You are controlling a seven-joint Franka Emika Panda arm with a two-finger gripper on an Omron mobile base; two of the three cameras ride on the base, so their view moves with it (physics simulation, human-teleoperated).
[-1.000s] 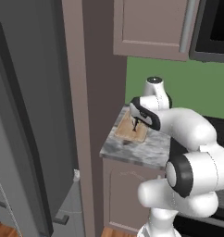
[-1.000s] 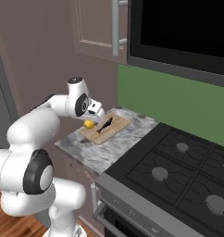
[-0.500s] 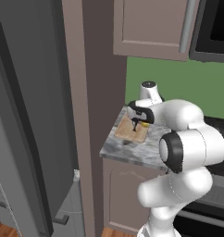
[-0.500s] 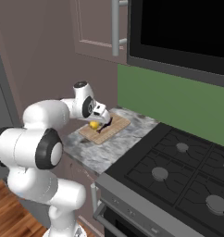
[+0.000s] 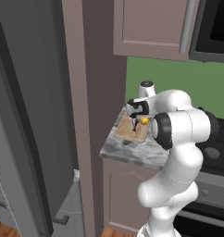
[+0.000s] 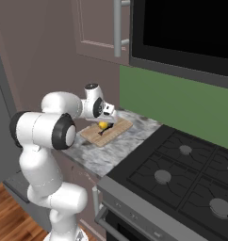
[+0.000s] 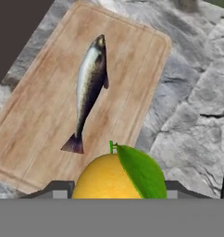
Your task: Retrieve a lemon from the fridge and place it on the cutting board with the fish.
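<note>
Fridge (image 5: 21, 115): flat matte grey door, long dark vertical handle, far left. Cutting board (image 7: 63, 106): rectangular tan wood, visible grain, rounded corners, lying on grey marbled countertop (image 7: 192, 115). Fish (image 7: 89, 88): slim, silvery-dark, lies lengthwise on the board. Gripper (image 6: 105, 123) is clamped around the lemon (image 7: 111, 178), smooth, round, yellow, with a green leaf, held above the board's edge, beside the fish's tail.

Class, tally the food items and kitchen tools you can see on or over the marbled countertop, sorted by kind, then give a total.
Fish: 1
Lemon: 1
Cutting board: 1
Total: 3
</note>
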